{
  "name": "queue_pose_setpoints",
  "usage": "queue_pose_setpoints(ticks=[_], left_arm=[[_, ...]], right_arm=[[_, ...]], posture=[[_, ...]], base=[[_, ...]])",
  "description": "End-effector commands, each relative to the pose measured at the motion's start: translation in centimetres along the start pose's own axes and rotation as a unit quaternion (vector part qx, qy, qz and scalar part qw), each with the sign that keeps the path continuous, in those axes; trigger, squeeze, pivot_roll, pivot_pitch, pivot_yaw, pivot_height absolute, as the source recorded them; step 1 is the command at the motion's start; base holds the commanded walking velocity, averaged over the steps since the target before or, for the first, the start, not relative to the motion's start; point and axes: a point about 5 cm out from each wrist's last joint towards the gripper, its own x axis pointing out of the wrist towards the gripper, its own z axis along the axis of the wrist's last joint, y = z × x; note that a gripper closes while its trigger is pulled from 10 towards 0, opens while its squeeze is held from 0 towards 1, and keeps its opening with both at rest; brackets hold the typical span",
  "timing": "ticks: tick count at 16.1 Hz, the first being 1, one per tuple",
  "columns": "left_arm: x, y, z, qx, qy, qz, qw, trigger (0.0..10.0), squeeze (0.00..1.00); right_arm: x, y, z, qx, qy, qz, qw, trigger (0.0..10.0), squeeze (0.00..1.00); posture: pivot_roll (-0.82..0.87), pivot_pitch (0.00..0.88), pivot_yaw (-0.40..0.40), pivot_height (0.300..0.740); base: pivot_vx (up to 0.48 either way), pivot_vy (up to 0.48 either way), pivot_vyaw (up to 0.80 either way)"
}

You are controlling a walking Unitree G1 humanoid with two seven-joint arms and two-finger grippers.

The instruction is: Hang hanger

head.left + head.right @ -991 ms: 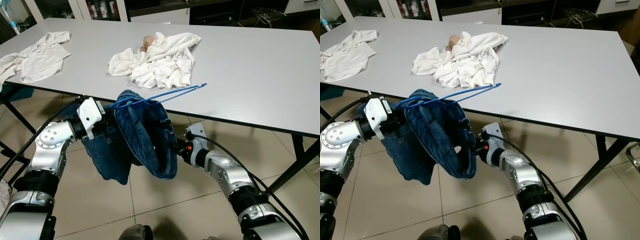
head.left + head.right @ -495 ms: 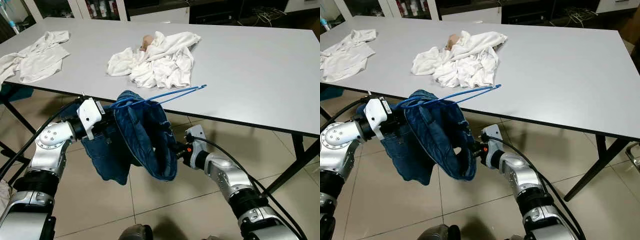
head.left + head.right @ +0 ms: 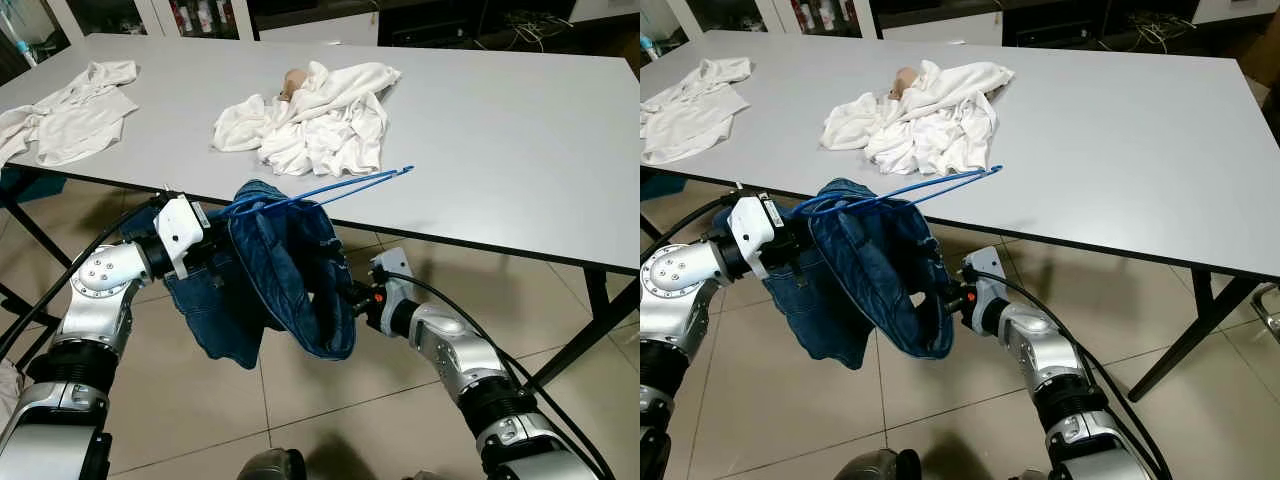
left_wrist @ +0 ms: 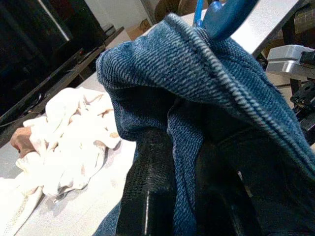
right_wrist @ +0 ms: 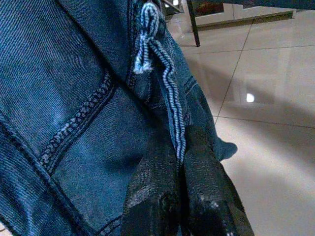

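Both pincers pinch a pair of jeans [image 3: 285, 275] with a blue hanger [image 3: 320, 190] partly in the waist, held in front of the bench [image 3: 500, 130].
The left pincer [image 4: 189, 162] is pressed together on the denim near the hanger; the right pincer [image 5: 179, 182] nips the edge of the jeans' waist lower down. White clothes [image 3: 315, 120] lie heaped on the bench.

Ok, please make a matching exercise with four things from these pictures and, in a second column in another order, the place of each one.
Things:
1. jeans
2. hanger
3. white pile
4. white shirt

Places:
A. on the table, far left end
B. held between both grippers, in front of the table edge
C. on the table, near the middle
D. in the top of the jeans, its end reaching over the table edge

Pairs: 1-B, 2-D, 3-C, 4-A
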Motion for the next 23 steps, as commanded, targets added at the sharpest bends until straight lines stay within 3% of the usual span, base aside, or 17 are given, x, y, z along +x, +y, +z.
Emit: queue_pose_setpoints(ticks=[1,2,5,9,12,15,19,23], left_arm=[[-0.6,1.0,0.7,0.013,-0.008,0.018,1.000,0.0,0.00],[-0.6,1.0,0.7,0.013,-0.008,0.018,1.000,0.0,0.00],[-0.6,1.0,0.7,0.013,-0.008,0.019,1.000,0.0,0.00],[-0.6,0.9,0.6,0.015,-0.002,0.018,1.000,0.0,0.00],[-0.8,0.5,0.1,0.011,0.013,0.000,1.000,0.0,0.00],[-2.1,-0.5,-0.4,-0.008,0.049,-0.073,0.996,0.0,0.00],[-3.8,0.9,0.5,0.006,0.051,-0.080,0.996,0.0,0.00],[-4.9,1.0,0.7,0.028,0.115,-0.162,0.980,0.0,0.00]], right_arm=[[0.0,-0.1,0.1,-0.018,-0.001,-0.005,1.000,0.0,0.00],[0.0,-0.1,0.1,-0.022,0.001,-0.008,1.000,0.0,0.00],[-0.4,-1.2,0.2,-0.096,0.012,-0.065,0.993,0.0,0.00],[-1.1,-2.9,2.1,-0.110,-0.023,-0.137,0.984,0.0,0.00],[-2.3,-4.7,3.9,-0.077,-0.064,-0.197,0.975,0.0,0.00],[-3.2,-5.7,4.7,-0.061,-0.079,-0.204,0.974,0.0,0.00],[-3.7,-6.4,5.3,-0.067,-0.074,-0.189,0.977,0.0,0.00],[-3.5,-6.2,6.0,-0.075,-0.070,-0.158,0.982,0.0,0.00]], posture=[[0.00,0.042,0.135,0.740],[0.00,0.042,0.135,0.740],[0.00,0.041,0.135,0.740],[0.00,0.041,0.135,0.740],[-0.01,0.033,0.133,0.740],[-0.01,0.031,0.133,0.740],[0.00,0.033,0.116,0.740],[0.00,0.033,0.108,0.740]], base=[[0.000,0.000,0.00],[0.000,0.000,0.00],[0.000,0.000,0.00],[0.000,0.000,0.00],[0.000,0.000,0.00],[0.000,0.000,0.00],[0.000,0.000,0.00],[0.000,0.000,0.00]])
